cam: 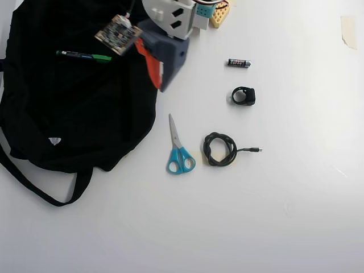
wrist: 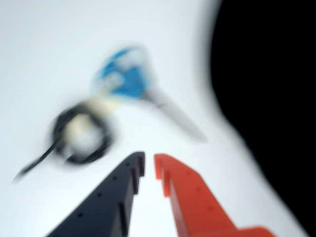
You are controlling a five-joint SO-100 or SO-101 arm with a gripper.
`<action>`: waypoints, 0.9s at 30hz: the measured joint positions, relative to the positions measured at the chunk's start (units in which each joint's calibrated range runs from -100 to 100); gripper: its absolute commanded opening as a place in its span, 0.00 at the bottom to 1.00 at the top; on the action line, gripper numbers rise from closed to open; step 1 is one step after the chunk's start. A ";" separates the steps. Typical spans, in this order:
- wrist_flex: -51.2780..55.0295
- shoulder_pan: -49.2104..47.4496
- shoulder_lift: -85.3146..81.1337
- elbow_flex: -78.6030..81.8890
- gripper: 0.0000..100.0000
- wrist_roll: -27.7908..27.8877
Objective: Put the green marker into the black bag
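Claw (wrist: 149, 165): empty, one dark finger and one orange finger with only a narrow gap between the tips, nothing between them; the wrist view is blurred. In the overhead view it hangs over the right edge of the bag.
Table (cam: 284, 216): white, carries everything.
Cable (wrist: 81, 133): coiled black cord, just beyond the claw tips in the wrist view, to the left; in the overhead view it lies right of the scissors, its plug end pointing right.
Scissors (wrist: 133, 81): blue handles, blades closed; beyond the cable in the wrist view. In the overhead view they lie between bag and cable, apart from both, tips pointing up.
Black bag (cam: 74, 114): large soft shape on the left of the overhead view, strap trailing below, small white label near its lower left; fills the right edge of the wrist view.
Green marker (cam: 84, 56): lies on the upper part of the black bag, nearly level, green cap to the right.
Black ring-shaped item (cam: 244, 96): right of the arm, above the cable.
Battery (cam: 239, 63): small, above the ring-shaped item.
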 measured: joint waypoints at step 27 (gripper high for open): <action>2.58 -14.25 -40.76 36.95 0.02 8.06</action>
